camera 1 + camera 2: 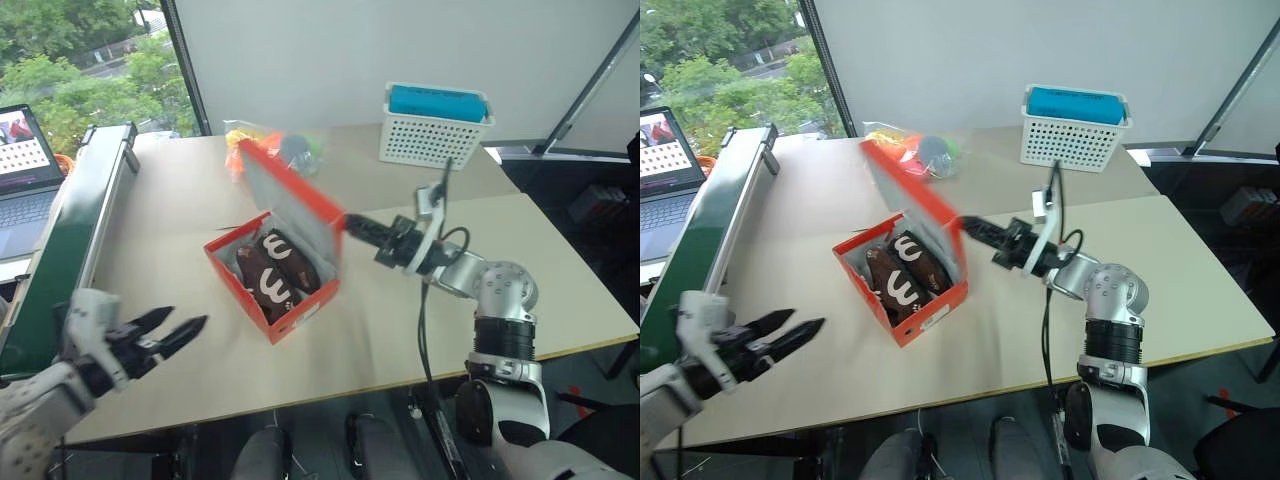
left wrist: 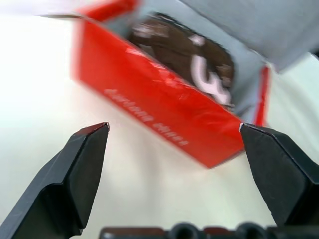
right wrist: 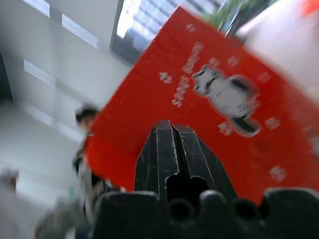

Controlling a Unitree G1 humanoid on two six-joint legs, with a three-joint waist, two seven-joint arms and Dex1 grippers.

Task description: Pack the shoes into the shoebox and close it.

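Tabletop: shoebox (image 1: 285, 250) lid seemingly against right claw (image 1: 347, 225)

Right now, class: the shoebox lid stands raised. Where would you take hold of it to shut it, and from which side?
Take the lid by its free top edge, coming from its printed outer face, where the shut right claw already sits. It is hinged along the shoebox wall, so that edge swings down over the shoes.

Beige table (image 1: 180, 250) – shoebox (image 1: 300, 310) (lid raised), white basket (image 1: 432, 140), bag (image 1: 290, 148)
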